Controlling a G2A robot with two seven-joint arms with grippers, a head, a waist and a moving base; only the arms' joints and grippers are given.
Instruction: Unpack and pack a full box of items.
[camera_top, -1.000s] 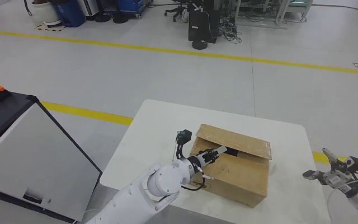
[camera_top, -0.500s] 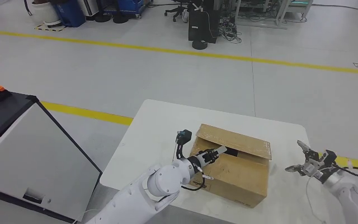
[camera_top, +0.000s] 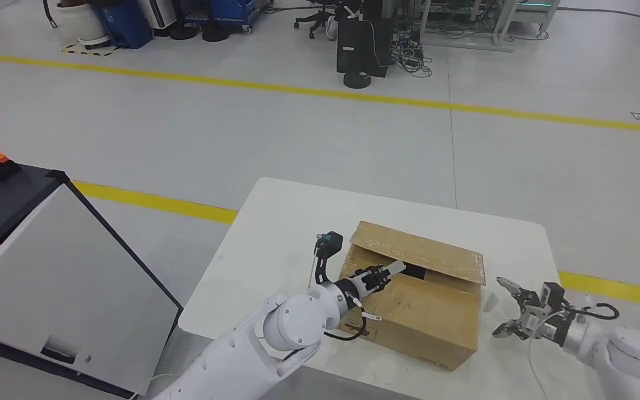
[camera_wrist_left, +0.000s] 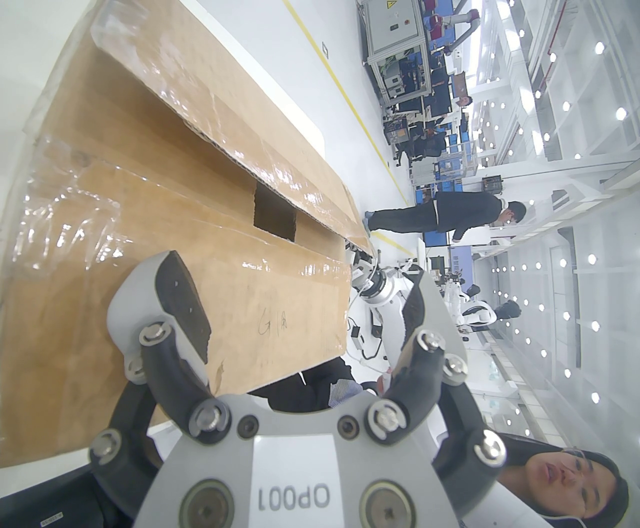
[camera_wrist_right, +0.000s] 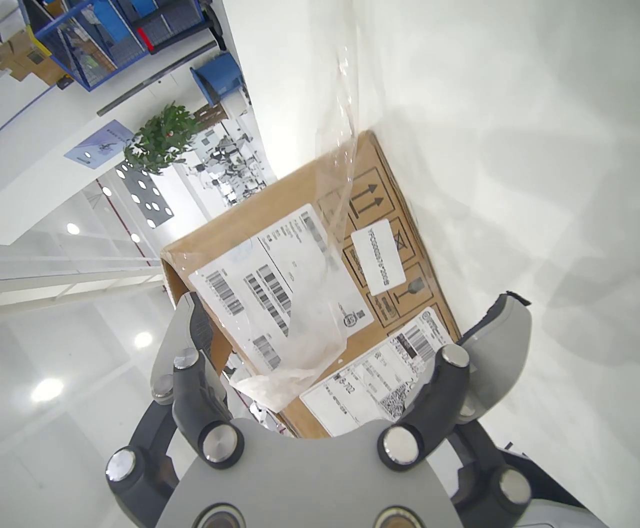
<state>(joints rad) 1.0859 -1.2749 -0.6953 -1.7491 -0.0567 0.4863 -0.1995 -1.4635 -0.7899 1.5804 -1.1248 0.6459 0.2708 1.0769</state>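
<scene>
A brown cardboard box (camera_top: 420, 315) stands in the middle of the white table (camera_top: 280, 230). Its far top flap (camera_top: 415, 248) is partly raised, with a dark slit beside it. My left gripper (camera_top: 388, 272) rests open over the box top near that slit. In the left wrist view it (camera_wrist_left: 295, 310) straddles the edge of a taped flap (camera_wrist_left: 150, 200). My right gripper (camera_top: 508, 306) hovers open just off the box's right end. In the right wrist view it (camera_wrist_right: 350, 320) faces the labelled end of the box (camera_wrist_right: 395, 240), where a loose strip of clear tape (camera_wrist_right: 340, 165) hangs.
A grey cabinet (camera_top: 60, 280) stands on the floor left of the table. The table's right edge (camera_top: 550, 300) lies close behind my right gripper. Bare tabletop stretches left of and behind the box.
My right gripper has moved left from the table's right edge toward the box's end. The left arm and the box have stayed still.
</scene>
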